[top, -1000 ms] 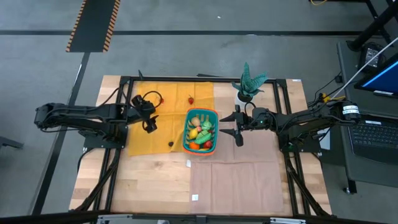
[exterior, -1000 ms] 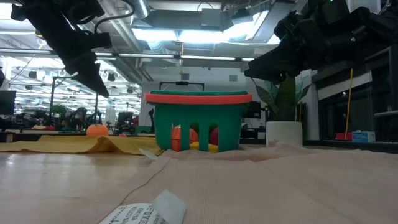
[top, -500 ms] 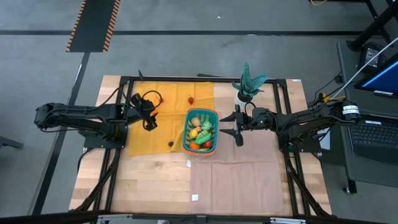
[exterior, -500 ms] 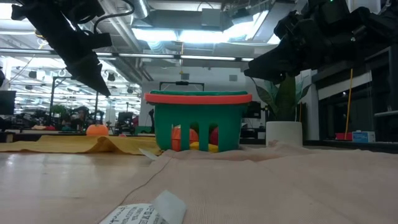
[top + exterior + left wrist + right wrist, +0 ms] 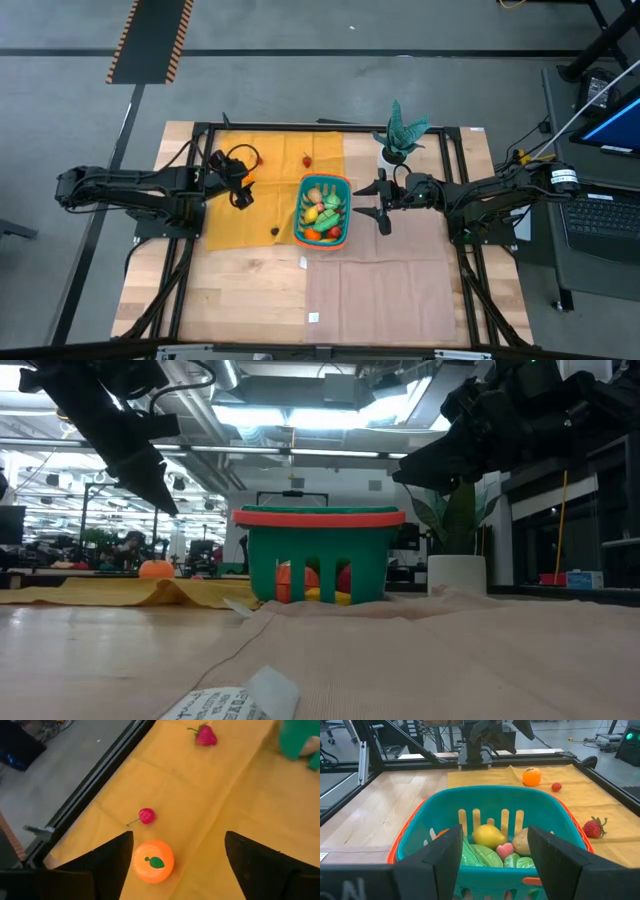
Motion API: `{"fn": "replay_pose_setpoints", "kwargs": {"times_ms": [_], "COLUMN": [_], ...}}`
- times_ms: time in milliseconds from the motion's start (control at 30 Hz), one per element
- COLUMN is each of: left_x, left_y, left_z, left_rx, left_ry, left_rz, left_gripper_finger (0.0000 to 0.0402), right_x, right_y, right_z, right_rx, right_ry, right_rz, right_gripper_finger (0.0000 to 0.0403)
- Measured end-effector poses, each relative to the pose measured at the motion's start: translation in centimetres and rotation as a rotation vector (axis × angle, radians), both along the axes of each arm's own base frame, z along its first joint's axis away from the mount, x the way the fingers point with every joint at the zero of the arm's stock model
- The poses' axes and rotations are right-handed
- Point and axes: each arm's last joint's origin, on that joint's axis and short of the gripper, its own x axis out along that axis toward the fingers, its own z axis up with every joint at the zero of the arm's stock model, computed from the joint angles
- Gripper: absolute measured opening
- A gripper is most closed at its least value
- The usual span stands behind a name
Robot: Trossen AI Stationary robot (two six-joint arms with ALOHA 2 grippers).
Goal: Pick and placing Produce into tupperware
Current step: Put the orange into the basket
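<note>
Left gripper's (image 5: 175, 865) jaws wider now, released — orange (image 5: 153, 861) just beside, cherry (image 5: 146, 815) near.

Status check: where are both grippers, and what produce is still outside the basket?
Left gripper open above the orange. Right gripper open, empty, beside the basket. Cherry and strawberry loose on the yellow cloth. Nothing blocking.

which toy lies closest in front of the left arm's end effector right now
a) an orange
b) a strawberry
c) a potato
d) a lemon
a: the left wrist view shows the orange on the yellow cloth right by the open left end effector, with a cherry just past it and the strawberry farther off.
</note>
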Motion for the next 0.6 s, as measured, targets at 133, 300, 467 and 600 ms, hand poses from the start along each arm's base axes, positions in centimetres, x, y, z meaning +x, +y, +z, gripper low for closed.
{"fn": "replay_pose_setpoints", "kwargs": {"times_ms": [133,300,467,600], "left_x": [-0.2,-0.5,-1.1,-1.5], "left_y": [0.8,2.0,3.7,4.8], "left_z": [0.0,-0.2,-0.5,-0.3], "left_rx": [-0.033,-0.19,-0.286,-0.355], "left_ry": [-0.046,-0.095,-0.124,-0.132], "left_rz": [0.099,0.127,0.211,0.258], "left_gripper_finger": [0.032,0.0322,0.0322,0.0322], "right_x": [0.0,0.0,0.0,0.0], "right_y": [0.0,0.0,0.0,0.0], "right_z": [0.0,0.0,0.1,0.1], "right_rx": [0.001,0.001,0.001,0.001], "right_ry": [-0.002,-0.006,-0.012,-0.015], "right_rz": [0.0,0.0,0.0,-0.001], "right_gripper_finger": [0.0225,0.0225,0.0225,0.0225]}}
